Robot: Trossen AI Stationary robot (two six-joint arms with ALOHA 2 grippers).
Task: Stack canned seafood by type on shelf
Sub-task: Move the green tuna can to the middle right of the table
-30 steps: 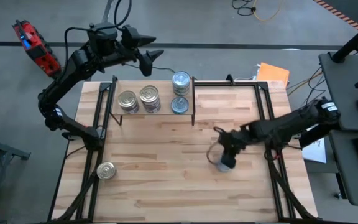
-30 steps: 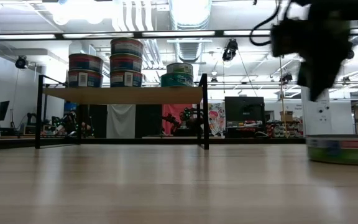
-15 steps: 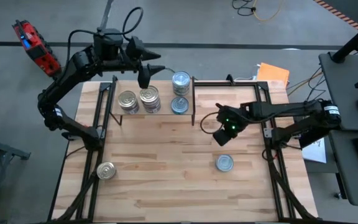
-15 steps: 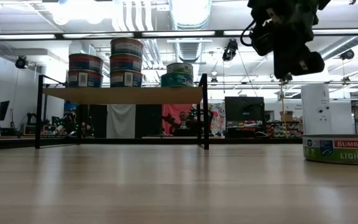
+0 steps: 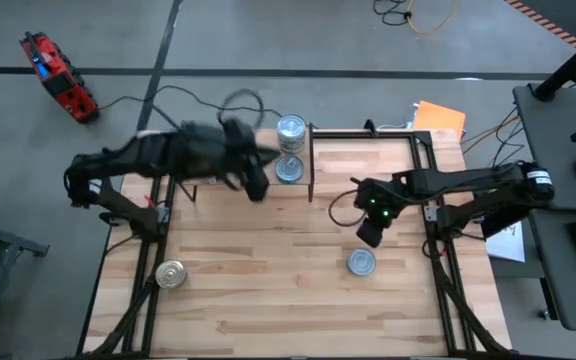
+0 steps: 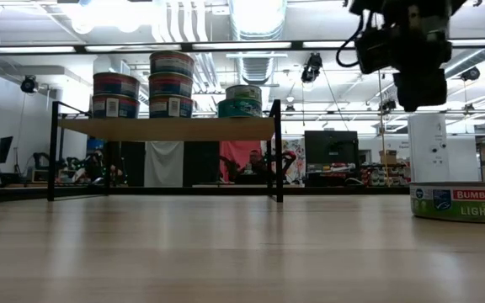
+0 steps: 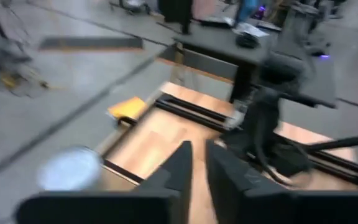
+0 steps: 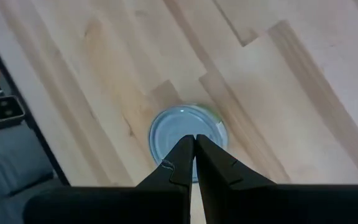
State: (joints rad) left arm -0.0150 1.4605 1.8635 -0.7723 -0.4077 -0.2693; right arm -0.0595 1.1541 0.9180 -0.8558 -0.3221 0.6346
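Note:
The shelf (image 6: 167, 128) stands at the table's far side and carries stacks of tins (image 6: 171, 84). In the high view my blurred left arm covers most of it, leaving two silver-lidded tins (image 5: 290, 128) showing at its right end. My left gripper (image 5: 258, 188) hangs high above the shelf, its fingers (image 7: 182, 165) shut on nothing. A silver-lidded tin (image 5: 361, 262) sits flat on the table at the right. My right gripper (image 5: 366, 238) is shut and hangs well above that tin (image 8: 188, 140), pointing down. A golden-lidded tin (image 5: 171, 273) rests at the near left.
Black frame rails (image 5: 438, 250) run along the table's left and right sides. The shelf's dark upright end panel (image 5: 311, 165) stands between the two grippers. Bare wood (image 5: 268, 270) lies between the two loose tins.
My left gripper has swung from beyond the table's far edge, behind the shelf, over the shelf toward the near and right side. My right gripper has risen off the silver-lidded tin and drawn a little toward the far edge. The tin has stayed on the table.

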